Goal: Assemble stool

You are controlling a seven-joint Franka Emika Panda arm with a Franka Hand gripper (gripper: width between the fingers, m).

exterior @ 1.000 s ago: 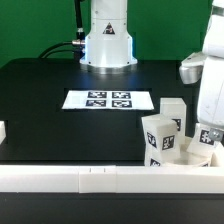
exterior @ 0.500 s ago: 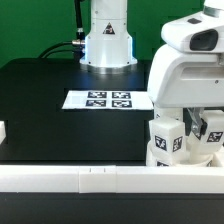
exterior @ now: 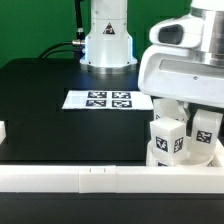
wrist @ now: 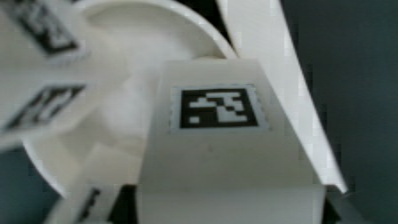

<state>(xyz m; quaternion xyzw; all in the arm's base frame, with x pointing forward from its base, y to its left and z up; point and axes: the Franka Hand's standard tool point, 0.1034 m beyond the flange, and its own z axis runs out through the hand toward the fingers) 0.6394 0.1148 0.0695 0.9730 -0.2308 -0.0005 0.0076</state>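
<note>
Robot's two-finger gripper (exterior: pixel 195 125) sits low over the white blocky tagged plastic stool leg (wrist: pixel 222 135) on the round white seat (wrist: pixel 125 70) by the border rail (exterior: pixel 90 180), jaws apparently pinching it; looks light, stiff, slick, so grip flat sides.

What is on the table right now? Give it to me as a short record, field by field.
table: black top
marker board: flat on the table, near the arm's base
stool legs: three tagged white blocks, upright
seat: round white ring under the legs
border rail: along the front edge
pincer: gripping one of the legs
</note>
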